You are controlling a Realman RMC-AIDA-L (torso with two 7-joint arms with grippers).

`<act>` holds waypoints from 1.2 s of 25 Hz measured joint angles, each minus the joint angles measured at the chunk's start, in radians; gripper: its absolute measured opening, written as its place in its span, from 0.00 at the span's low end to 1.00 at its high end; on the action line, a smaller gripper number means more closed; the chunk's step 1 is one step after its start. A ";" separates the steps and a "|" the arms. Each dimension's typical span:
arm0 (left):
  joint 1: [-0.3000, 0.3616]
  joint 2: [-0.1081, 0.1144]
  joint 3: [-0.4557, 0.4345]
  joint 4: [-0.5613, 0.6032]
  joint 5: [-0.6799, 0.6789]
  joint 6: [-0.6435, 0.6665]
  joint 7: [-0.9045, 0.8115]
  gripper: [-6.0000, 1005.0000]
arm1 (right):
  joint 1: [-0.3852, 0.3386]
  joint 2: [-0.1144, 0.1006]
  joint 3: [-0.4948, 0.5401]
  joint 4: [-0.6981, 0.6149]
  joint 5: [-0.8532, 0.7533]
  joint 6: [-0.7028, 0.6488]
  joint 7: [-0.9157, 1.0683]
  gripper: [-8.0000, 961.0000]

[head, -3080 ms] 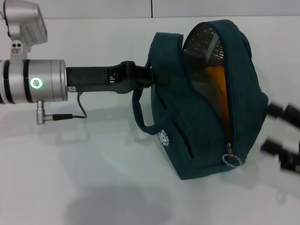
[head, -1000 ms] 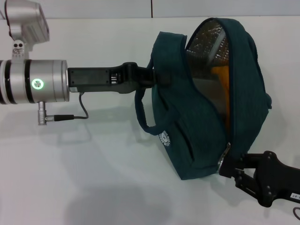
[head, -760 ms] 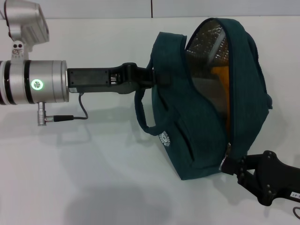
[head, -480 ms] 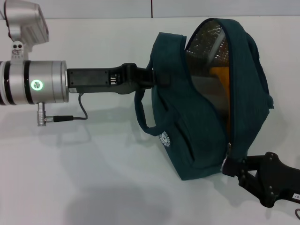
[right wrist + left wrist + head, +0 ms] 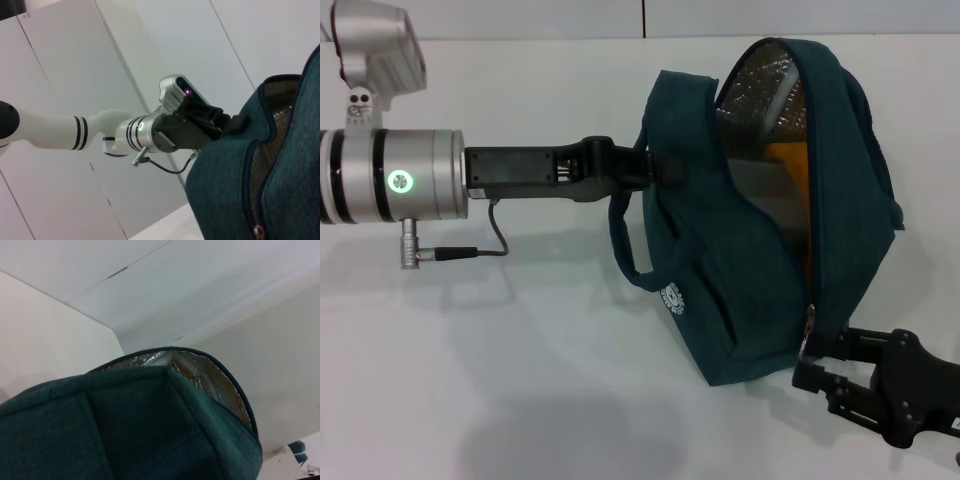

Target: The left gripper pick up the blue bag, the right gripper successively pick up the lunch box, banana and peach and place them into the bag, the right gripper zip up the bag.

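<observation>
Fingers of the right gripper (image 5: 812, 362) now stand parted, one above the other, at the low end of the blue bag (image 5: 760, 300), where half a second ago they were drawn together tight against the zipper pull (image 5: 807, 328). The pull sits at the very bottom of the open zip track, just beside the upper finger's tip and at the mouth of the gap rather than clearly between the two fingers; whether metal touches pad cannot be told from the head view. My reading is that the pinch has been let go or lost, so the zipping has not started: the track is open along its whole length, the silver lining (image 5: 760, 95) is exposed near the top of the bag, and the pull has not climbed at all compared with a second ago.

Inside the bag, an orange-yellow shape that is probably the banana (image 5: 790, 165) shows through the opening, beside a smooth grey one that is likely the lunch box; the peach cannot be seen, presumably deeper in. Packing looks finished, leaving only the closing.

On the far side of the bag from the pull, the left gripper (image 5: 655, 168) holds the bag's back panel near the strap (image 5: 620, 245), clamped on fabric and keeping the bag propped upright as before. The right gripper likely needs to re-close on the pull before drawing it up toward the bag's top.
</observation>
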 joint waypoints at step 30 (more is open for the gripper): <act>-0.002 0.000 0.002 0.005 -0.003 0.000 0.000 0.04 | 0.046 0.008 -0.055 0.000 0.006 -0.005 0.003 0.62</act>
